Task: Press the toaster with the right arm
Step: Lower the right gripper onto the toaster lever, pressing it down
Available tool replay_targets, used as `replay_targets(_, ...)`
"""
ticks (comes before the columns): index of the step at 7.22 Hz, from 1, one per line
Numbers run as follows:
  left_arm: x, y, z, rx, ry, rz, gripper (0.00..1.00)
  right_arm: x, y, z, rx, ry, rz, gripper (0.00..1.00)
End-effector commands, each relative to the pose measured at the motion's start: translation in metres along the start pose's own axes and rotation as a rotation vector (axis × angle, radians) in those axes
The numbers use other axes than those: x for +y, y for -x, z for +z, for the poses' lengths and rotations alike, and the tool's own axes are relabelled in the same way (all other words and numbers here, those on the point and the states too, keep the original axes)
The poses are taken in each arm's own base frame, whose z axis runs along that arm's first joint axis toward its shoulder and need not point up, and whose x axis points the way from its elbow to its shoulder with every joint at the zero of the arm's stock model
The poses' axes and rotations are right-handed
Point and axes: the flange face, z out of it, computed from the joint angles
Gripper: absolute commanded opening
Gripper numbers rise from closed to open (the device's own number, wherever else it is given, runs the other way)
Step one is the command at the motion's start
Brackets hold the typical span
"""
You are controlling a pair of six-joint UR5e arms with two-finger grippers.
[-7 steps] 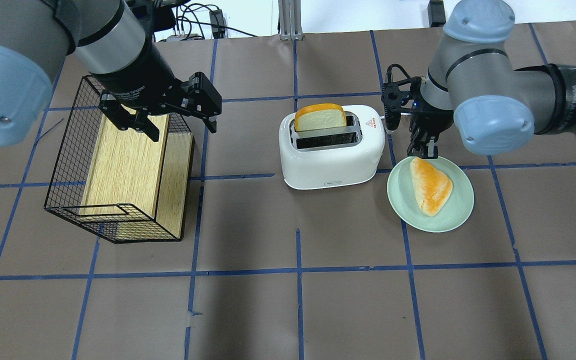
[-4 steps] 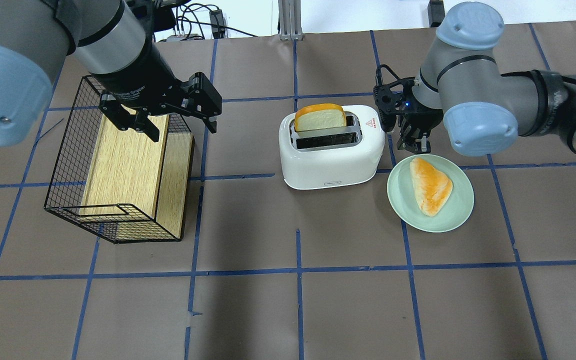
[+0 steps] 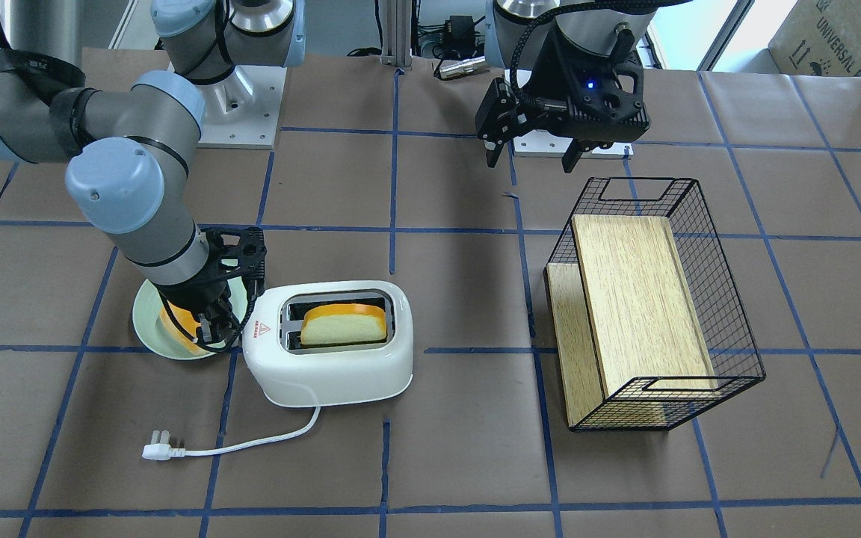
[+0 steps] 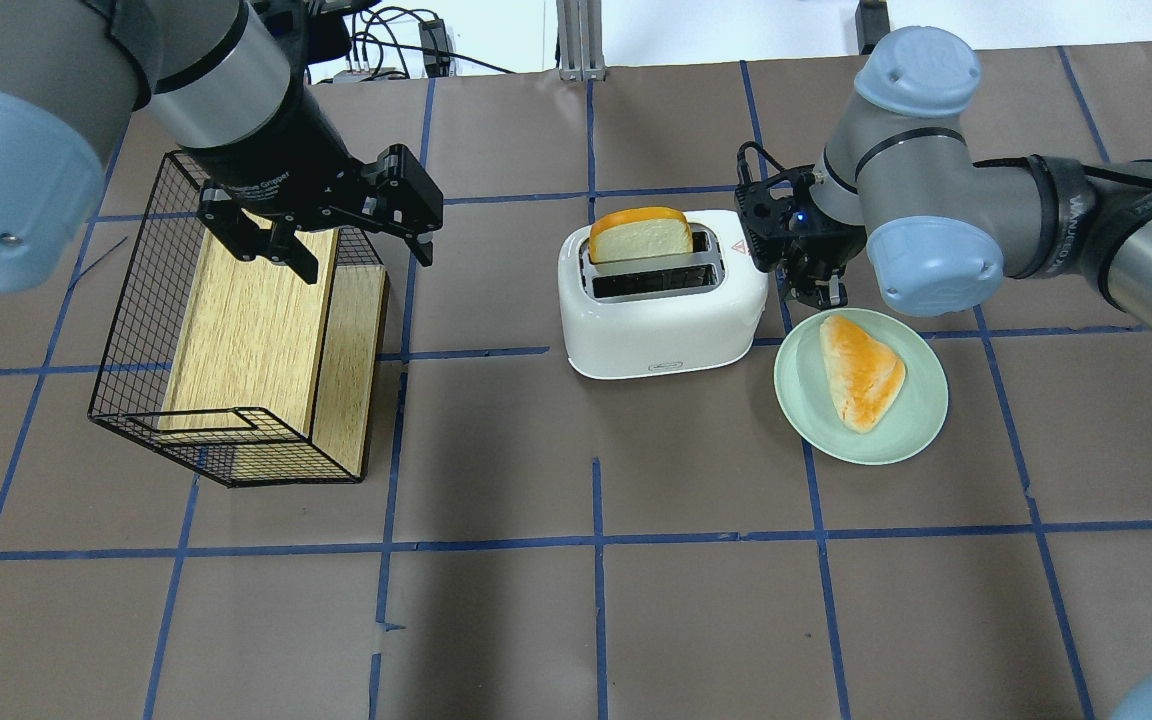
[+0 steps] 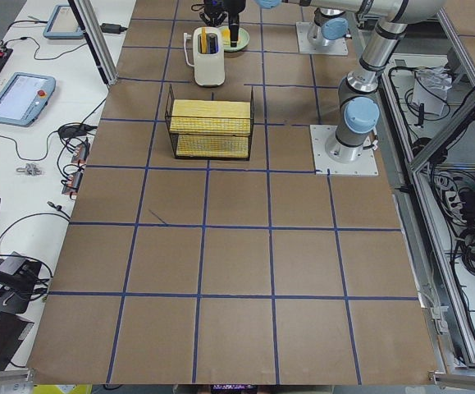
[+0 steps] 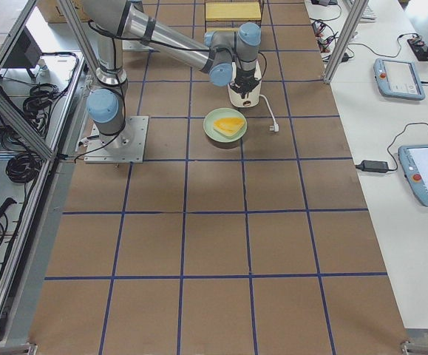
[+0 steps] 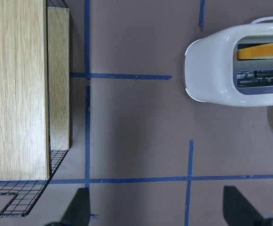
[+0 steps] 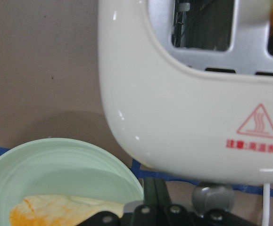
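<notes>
The white toaster (image 4: 661, 320) stands mid-table with a slice of bread (image 4: 641, 235) upright in its far slot. It also shows in the front view (image 3: 326, 373). My right gripper (image 4: 816, 290) is shut and empty, hanging close beside the toaster's right end, above the far rim of the plate. In the right wrist view the toaster's end with the red triangle label (image 8: 261, 122) fills the upper right. The grey lever knob (image 8: 214, 197) sits just beside my shut fingers (image 8: 155, 207). My left gripper (image 4: 366, 262) is open and empty above bare table beside the wire basket.
A green plate (image 4: 926, 420) with a piece of bread (image 4: 861, 370) lies right of the toaster. A black wire basket (image 4: 136, 330) holding a wooden box (image 4: 246, 330) stands at the left. The toaster's white cord and plug (image 3: 155, 451) trail on the operators' side.
My right gripper has moved left, from over the plate's far edge to close beside the toaster's right end. The left arm has not moved.
</notes>
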Motion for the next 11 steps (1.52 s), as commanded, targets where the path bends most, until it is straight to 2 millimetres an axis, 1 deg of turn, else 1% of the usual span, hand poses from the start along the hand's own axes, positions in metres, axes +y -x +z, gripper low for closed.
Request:
replay_targets(1, 0.0, 0.0, 0.0, 0.001, 0.0, 0.0, 1.0, 0.0, -0.002, 0.009, -0.011, -0.015, 0.001, 0.13)
replay_targets(2, 0.0, -0.001, 0.0, 0.0, 0.0, 0.001, 1.0, -0.001, -0.002, 0.01, -0.011, -0.023, -0.001, 0.13)
replay_targets(5, 0.0, -0.001, 0.0, 0.0, 0.0, 0.001, 1.0, 0.001, -0.007, 0.025, -0.018, -0.029, 0.0, 0.13)
replay_targets(8, 0.0, -0.001, 0.0, 0.0, 0.0, 0.001, 1.0, 0.003, -0.009, 0.031, -0.013, -0.023, 0.001, 0.13)
replay_targets(11, 0.0, 0.0, 0.0, 0.0, 0.0, 0.0, 1.0, 0.005, -0.014, 0.042, -0.01, -0.023, 0.001, 0.13)
